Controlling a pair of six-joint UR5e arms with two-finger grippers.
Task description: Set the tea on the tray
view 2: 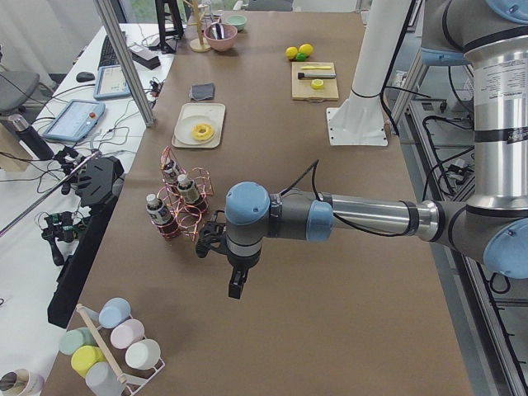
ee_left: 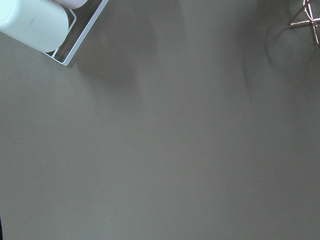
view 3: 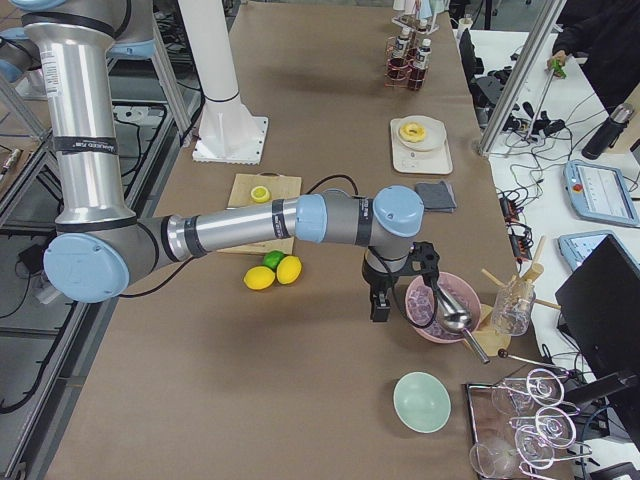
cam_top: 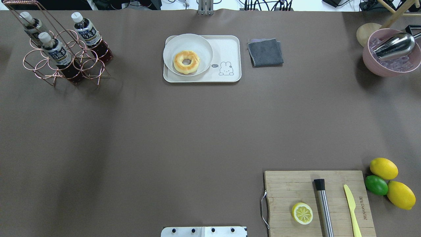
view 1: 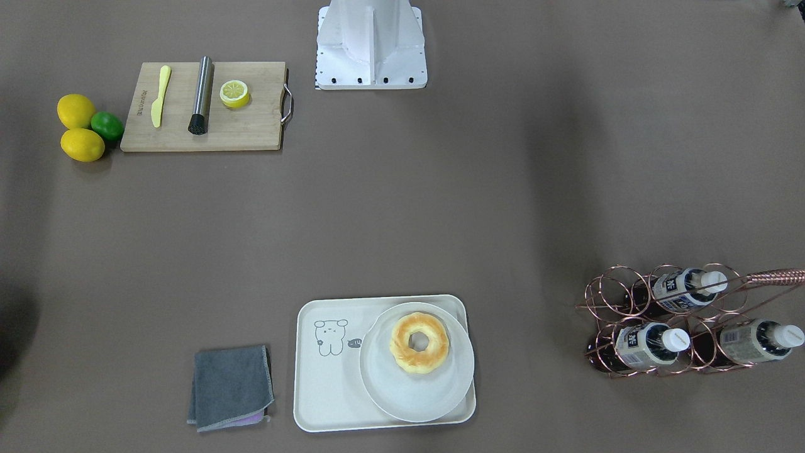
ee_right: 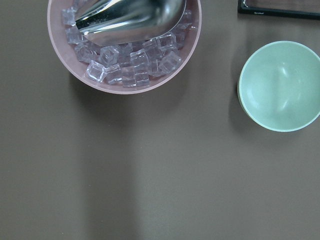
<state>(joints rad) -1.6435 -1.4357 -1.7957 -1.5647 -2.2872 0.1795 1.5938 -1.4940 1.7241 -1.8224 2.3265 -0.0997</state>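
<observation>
Two tea bottles with navy-and-white labels (view 1: 684,288) (view 1: 648,343) stand in a copper wire rack (view 1: 613,296) with a paler grey-labelled bottle (view 1: 755,340). In the overhead view the tea bottles (cam_top: 88,33) (cam_top: 56,52) are at the far left. The cream tray (view 1: 327,390), also in the overhead view (cam_top: 227,46), holds a white plate (view 1: 415,393) with a doughnut (view 1: 419,343). My left gripper (view 2: 235,285) hangs near the rack in the exterior left view only. My right gripper (view 3: 380,305) hangs beside a pink ice bowl (view 3: 437,305). The left one is open; I cannot tell whether the right one is open or shut.
A folded grey cloth (cam_top: 265,52) lies beside the tray. A wooden board (cam_top: 317,202) holds a half lemon, a steel muddler and a yellow knife. Two lemons and a lime (cam_top: 376,185) sit beside it. A green bowl (ee_right: 279,86) stands near the ice bowl (ee_right: 125,45).
</observation>
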